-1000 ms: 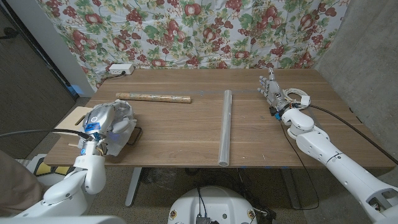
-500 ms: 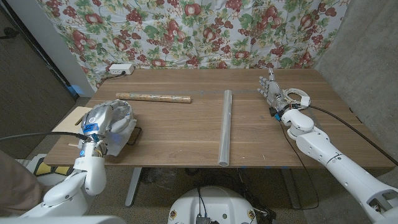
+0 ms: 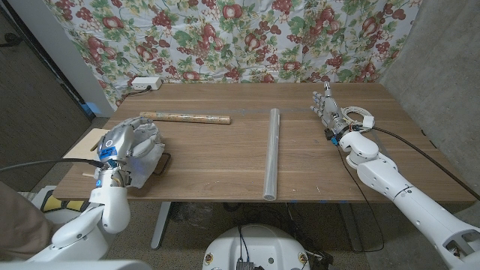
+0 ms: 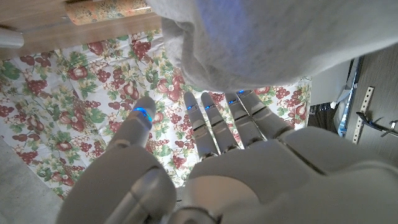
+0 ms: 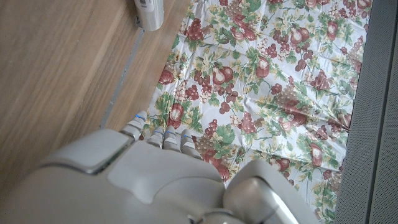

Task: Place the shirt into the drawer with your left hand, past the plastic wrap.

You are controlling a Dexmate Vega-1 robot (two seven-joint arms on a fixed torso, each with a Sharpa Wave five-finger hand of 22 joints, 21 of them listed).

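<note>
In the head view, the robot's left hand (image 3: 114, 154) sits at the left end of the wooden table (image 3: 225, 161), its fingers part open beside the crumpled pale grey shirt (image 3: 142, 146); the bundle rests at the table's left edge. Just beside it, off the table's left side, lies a light wooden panel (image 3: 84, 144), perhaps part of the drawer, though that cannot be told. Behind the shirt lies a brown patterned paper roll (image 3: 185, 117), lengthwise along the table. Near the table's middle a long clear roll of plastic wrap (image 3: 272, 154) runs from front to back, well apart from the shirt. The right hand (image 3: 328, 111) stands at the table's far right with its fingers straight and spread, holding nothing. A white power strip (image 3: 144, 84) lies at the back left corner, before the floral fruit-print cloth (image 3: 225, 37) that hangs behind.

In the left wrist view, the left hand's fingers (image 4: 208, 124) reach toward the grey shirt (image 4: 280, 43), which bulges over them; the paper roll (image 4: 106, 10) shows at the edge.

In the right wrist view, the right hand (image 5: 149, 177) shows from behind with its fingertips (image 5: 163, 137) extended over the table (image 5: 56, 68), released, beside the end of the plastic wrap (image 5: 149, 12).
</note>
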